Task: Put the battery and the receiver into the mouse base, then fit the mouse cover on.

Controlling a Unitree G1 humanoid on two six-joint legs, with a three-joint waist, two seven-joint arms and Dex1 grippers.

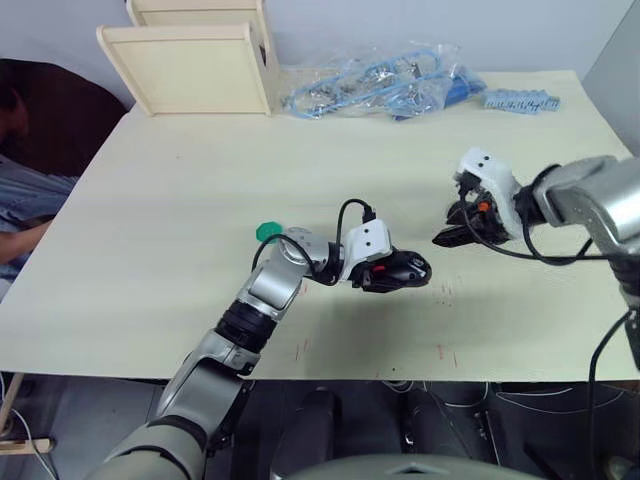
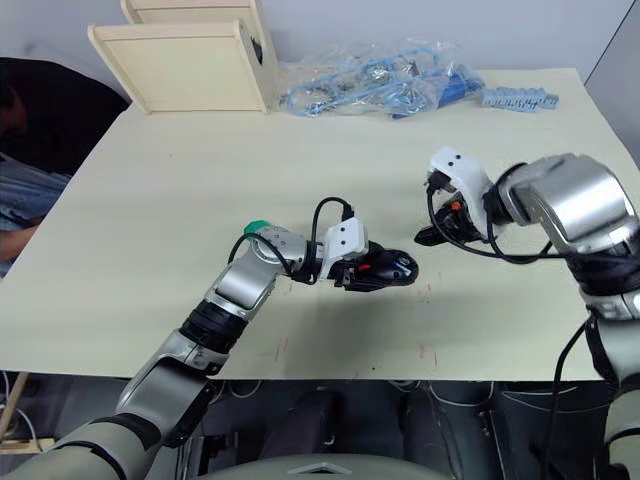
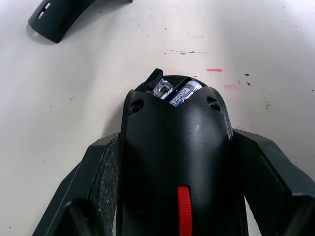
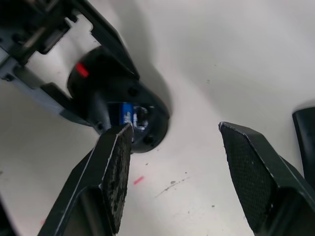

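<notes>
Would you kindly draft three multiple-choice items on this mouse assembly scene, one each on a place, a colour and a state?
1. Where is the battery?
A. In the mouse base
B. On the table by the bags
C. In the right gripper

2. What colour is the scroll wheel on the mouse base?
A. Green
B. Red
C. White

3. How is the right gripper?
A. Shut on the mouse cover
B. Shut on the battery
C. Open, holding nothing

Answers: 1 A, its blue label shows in the base's compartment; 2 B, a red strip shows between the left gripper fingers; 3 C, its fingers stand apart over the bare table.
</notes>
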